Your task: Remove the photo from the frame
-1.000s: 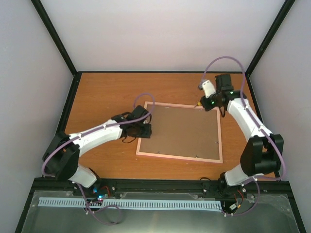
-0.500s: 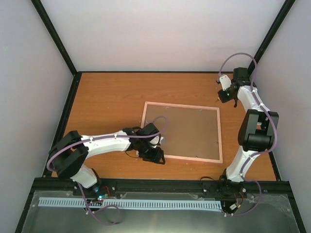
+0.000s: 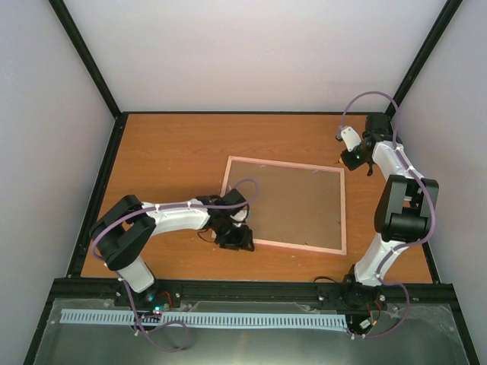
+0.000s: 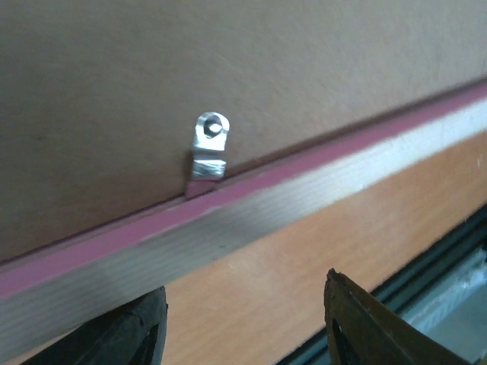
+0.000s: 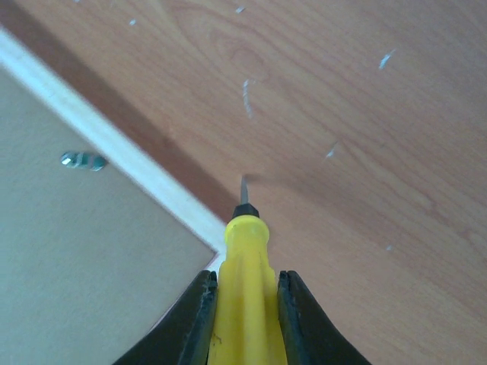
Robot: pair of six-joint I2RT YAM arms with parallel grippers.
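The frame (image 3: 298, 245) lies face down on the table, its pink edge around the brown backing board (image 3: 293, 201). The photo is hidden beneath that board. My left gripper (image 3: 236, 238) is at the frame's near-left corner. In the left wrist view this gripper (image 4: 245, 323) is open over bare table, just short of the frame's pink edge (image 4: 152, 228) and a metal clip (image 4: 209, 152). My right gripper (image 3: 351, 157) sits off the far-right corner. That gripper (image 5: 245, 304) is shut on a yellow screwdriver (image 5: 243, 255), whose tip points at the table just past the frame corner (image 5: 217, 243).
Another small metal clip (image 5: 84, 160) sits on the backing board near the far-right corner. Black uprights and pale walls enclose the wooden table (image 3: 167, 152) on three sides. A black rail (image 3: 251, 289) runs along the near edge.
My left arm swung from the frame's left side down to its near-left corner and its jaws widened. My right arm pulled back from the far edge to beyond the far-right corner. The frame shifted slightly.
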